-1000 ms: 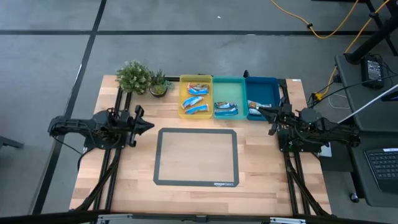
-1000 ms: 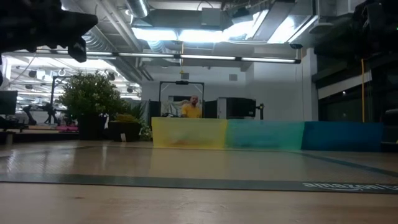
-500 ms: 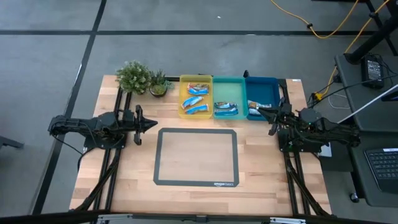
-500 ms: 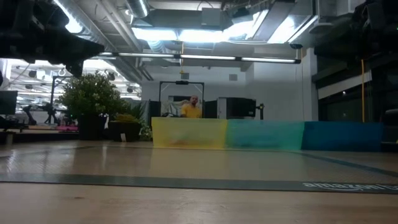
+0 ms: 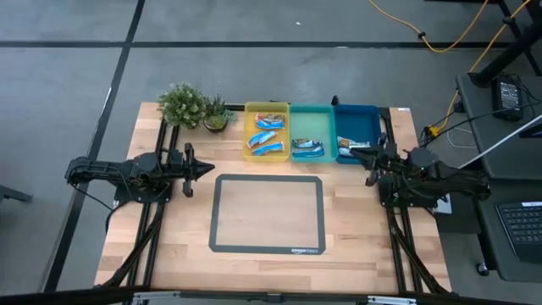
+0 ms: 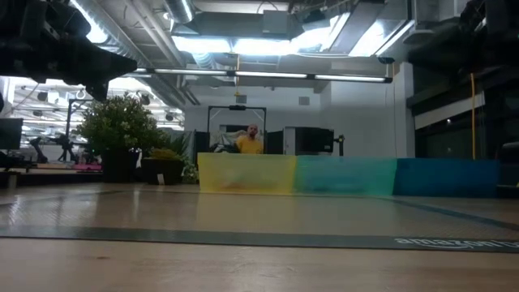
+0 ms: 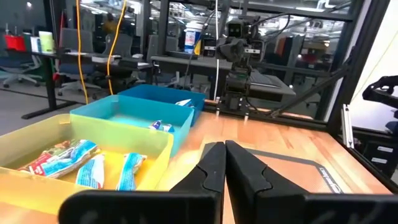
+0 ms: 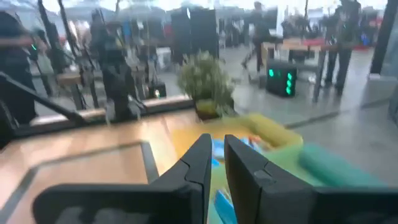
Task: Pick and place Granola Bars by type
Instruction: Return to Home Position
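Granola Bars [image 5: 265, 135] lie sorted in the yellow tray [image 5: 246, 127], teal tray [image 5: 312, 123] and blue tray [image 5: 356, 123] along the desk's [image 5: 169, 246] far edge. The left gripper [image 5: 203, 169] hovers near the left edge, fingers [image 7: 208, 168] clenched on nothing. The right gripper [image 5: 352, 153], fingers [image 8: 199, 162] slightly parted and empty, hangs just beside the blue tray. A careless swing there could clip its wall and scatter bars.

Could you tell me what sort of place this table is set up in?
Probably a robotics lab or workshop: exposed ceiling ducts with strip lights, desks and office chairs in the background, and yellow cable across a concrete floor.
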